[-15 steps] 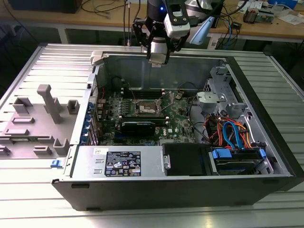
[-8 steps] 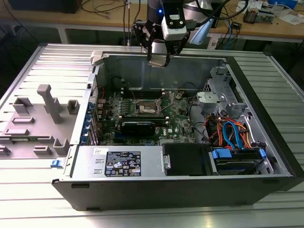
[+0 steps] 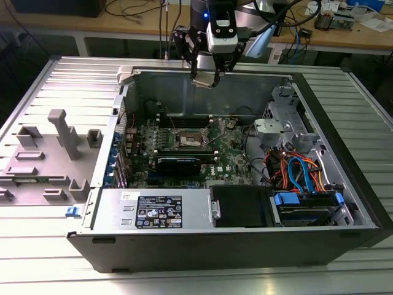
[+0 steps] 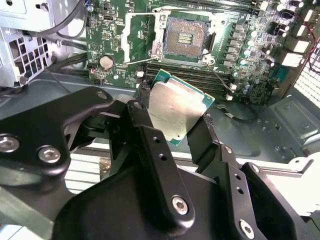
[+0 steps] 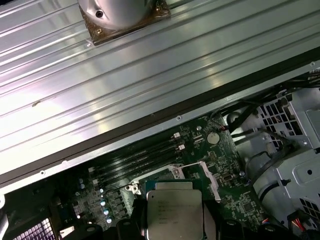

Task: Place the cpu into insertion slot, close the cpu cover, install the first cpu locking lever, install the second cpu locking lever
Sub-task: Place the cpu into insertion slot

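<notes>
Now, gripper: two dark fingers pinch the cpu by opposite edges, high over the open case.
Cpu: its silver top shows in both wrist views; it is well apart from the insertion slot and not yet seated.
Insertion slot: uncovered, with its contact field bare on the green board.
Slip risk: you hold only thin edges, so a loosened pinch would drop the chip onto the board.
Skew risk: if you lower it tilted or turned, a corner could bend the contacts.
</notes>
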Controlling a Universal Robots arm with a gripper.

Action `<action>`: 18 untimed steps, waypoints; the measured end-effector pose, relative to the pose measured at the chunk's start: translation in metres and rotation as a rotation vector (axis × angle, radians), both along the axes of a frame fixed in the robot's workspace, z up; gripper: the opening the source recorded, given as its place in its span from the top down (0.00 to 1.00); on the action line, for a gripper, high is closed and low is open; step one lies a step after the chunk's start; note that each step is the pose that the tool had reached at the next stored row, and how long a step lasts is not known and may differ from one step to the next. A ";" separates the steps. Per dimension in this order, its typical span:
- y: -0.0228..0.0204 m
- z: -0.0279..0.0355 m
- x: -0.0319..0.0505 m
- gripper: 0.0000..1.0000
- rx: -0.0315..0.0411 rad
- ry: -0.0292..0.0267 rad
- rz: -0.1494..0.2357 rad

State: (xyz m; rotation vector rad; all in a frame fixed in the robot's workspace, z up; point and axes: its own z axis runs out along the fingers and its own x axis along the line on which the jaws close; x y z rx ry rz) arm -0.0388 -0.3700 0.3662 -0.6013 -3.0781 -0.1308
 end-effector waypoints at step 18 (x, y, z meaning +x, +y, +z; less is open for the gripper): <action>-0.0003 -0.0008 0.0000 0.45 0.0000 0.0000 -0.064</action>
